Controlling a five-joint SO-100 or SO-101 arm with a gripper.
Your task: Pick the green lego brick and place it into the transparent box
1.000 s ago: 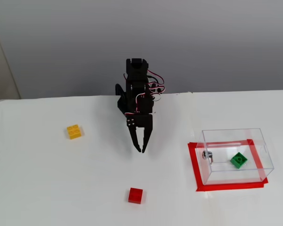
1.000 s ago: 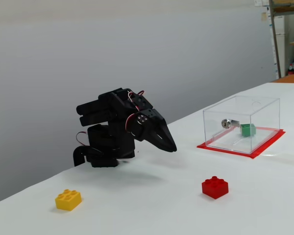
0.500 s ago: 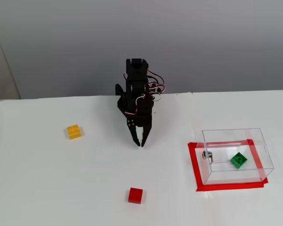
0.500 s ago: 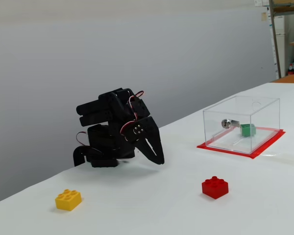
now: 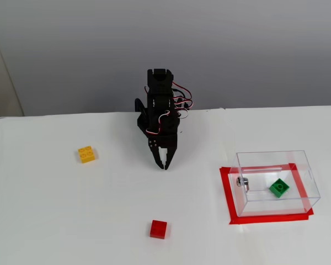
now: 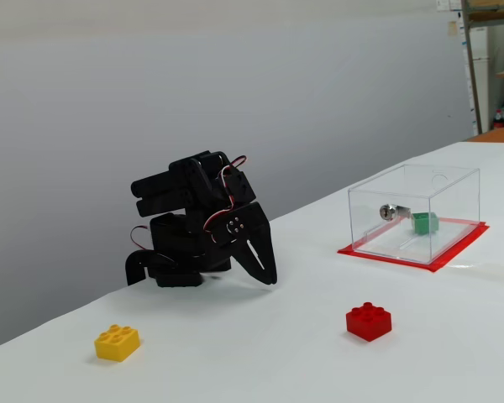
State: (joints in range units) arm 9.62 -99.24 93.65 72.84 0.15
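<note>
1. The green lego brick [image 5: 279,187] already lies inside the transparent box [image 5: 306,165], on its floor toward the right side, tilted.
2. In a fixed view the box stands on a red tape frame [image 5: 226,190], well right of the gripper [image 5: 164,163].
3. The gripper is folded back by the arm's base, pointing down at the table, fingers together and empty.
4. A yellow brick [image 5: 86,154] lies left, a red brick [image 5: 158,229] nearer; open white table [image 5: 55,221] all round.

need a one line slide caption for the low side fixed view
Folded black arm with gripper empty, green lego brick inside the transparent box, yellow brick and red brick on the table.
</note>
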